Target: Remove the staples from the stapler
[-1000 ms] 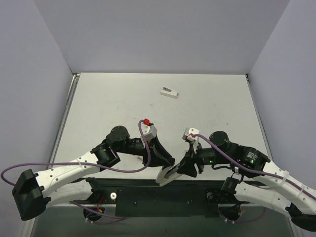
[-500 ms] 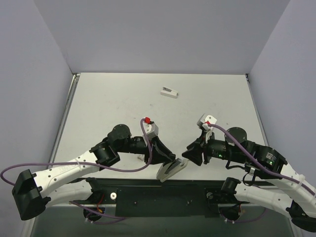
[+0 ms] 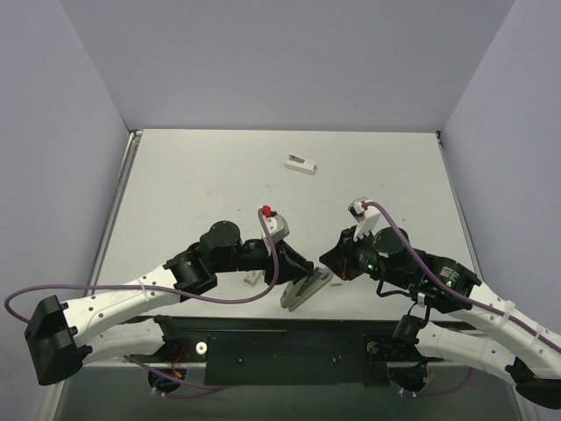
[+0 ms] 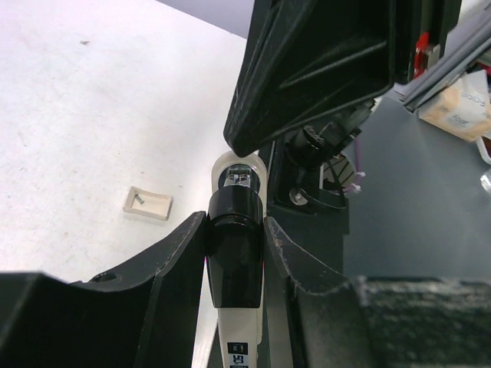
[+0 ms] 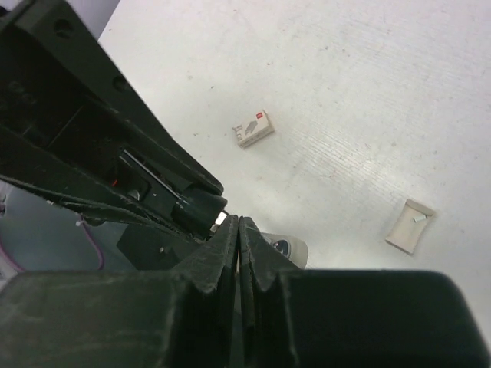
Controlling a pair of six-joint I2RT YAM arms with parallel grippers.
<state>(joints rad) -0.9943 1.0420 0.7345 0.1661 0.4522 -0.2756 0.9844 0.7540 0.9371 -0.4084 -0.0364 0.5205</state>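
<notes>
The stapler (image 4: pixel 236 257) is held near the bottom centre of the top view, above the near edge of the table (image 3: pixel 193 193). It is clamped between the two fingers (image 4: pixel 178 261) of the left gripper (image 4: pixel 235 224). In the left wrist view its black body is seen pinched at the sides, low in the middle of the frame. Its pale, rounded front end sticks out upward past the fingertips.

The right gripper (image 5: pixel 238 224) is seen pressed completely together, with nothing visible between its fingers. Its tips are placed just beside the stapler's front end, which is approached from the right of the top view. Whether the tips actually touch the stapler cannot be told.

One stapler is counted, and two grippers. One small white box (image 3: pixel 301 162) is found in the upper centre of the top view, well apart from both arms. One shallow pale tray (image 4: pixel 161 208) is seen on the table at the left of the left wrist view, with a single small metal piece lying inside it. One further small pale item (image 3: pixel 252 281) is noted just left of the left gripper in the top view. What that item is cannot be told.
</notes>
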